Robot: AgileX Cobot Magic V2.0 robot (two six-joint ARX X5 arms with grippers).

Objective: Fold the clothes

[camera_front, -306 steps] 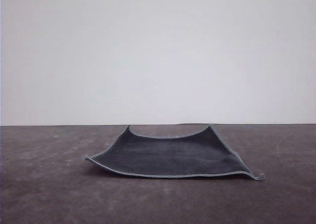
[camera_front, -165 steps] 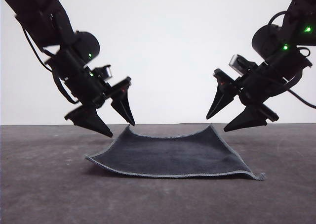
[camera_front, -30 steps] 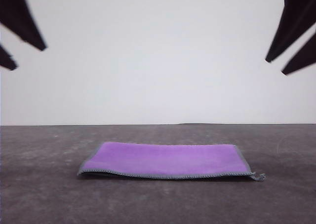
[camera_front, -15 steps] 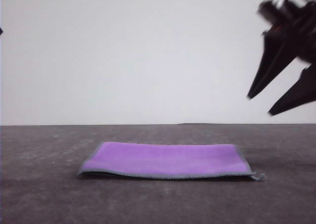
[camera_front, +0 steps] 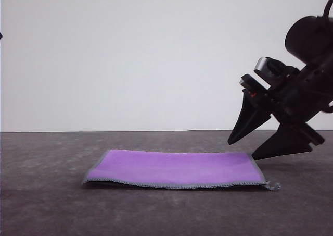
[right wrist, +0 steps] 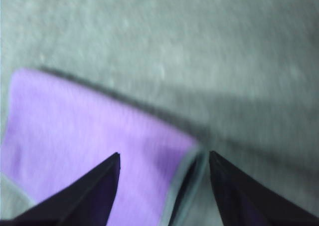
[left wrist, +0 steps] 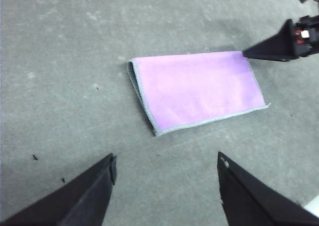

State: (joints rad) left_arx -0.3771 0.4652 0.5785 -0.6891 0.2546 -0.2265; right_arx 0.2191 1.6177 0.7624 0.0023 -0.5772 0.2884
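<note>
Fingers, left arm (left wrist: pixel 164 173): two dark tips spread wide apart, nothing between them; held high above the table, looking down on the cloth.
Cloth (camera_front: pixel 177 168): folded in half, purple face up, grey stitched hem along the near edge; flat, mid-table. A loose thread tail sticks out at its near right corner.
Table (camera_front: pixel 47 205): dark grey, mottled surface.
Fingers, right arm (camera_front: pixel 241 150): parted, empty; tips low, just over the cloth's right end. Right wrist view shows the cloth's hemmed edge (right wrist: pixel 187 178) lying between the two tips. Contact with the fabric: cannot tell.
</note>
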